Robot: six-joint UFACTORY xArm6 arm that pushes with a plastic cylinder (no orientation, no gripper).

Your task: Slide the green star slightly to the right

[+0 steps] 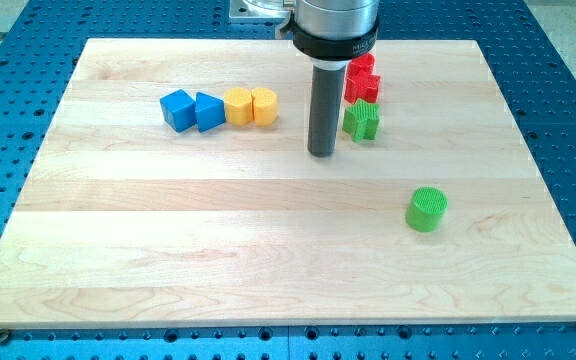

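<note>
A: Start at the rod. There are no jaws on this arm, so nothing opens, closes or is held; it ends in a plain dark rod. My tip (321,153) sits on the wooden board (268,270), a little far of the board's middle.

B: And the green star?

A: The green star (362,121) lies just right of my tip, slightly farther back. A thin strip of bare wood seems to show between rod and star; I cannot tell for certain whether they touch.

B: What is behind the star?

A: Two red blocks. The nearer red block (362,87) sits right behind the star, touching or nearly so. The farther red block (361,65) is partly hidden by the arm's grey collar (334,30), so their shapes are hard to make out.

B: Left side?

A: A row of four, well left of my tip, at about the star's depth. From the left: a blue cube (177,109), a blue block (209,111) with a wedge-like top, a yellow block (239,105) with angled faces, and a yellow heart-shaped block. Each touches its neighbour.

B: Anything nearer?

A: A green cylinder (427,209) stands alone, nearer and to the right, well apart from the star and the rod.

B: Surroundings?

A: The board rests on a blue perforated table (568,120).
</note>
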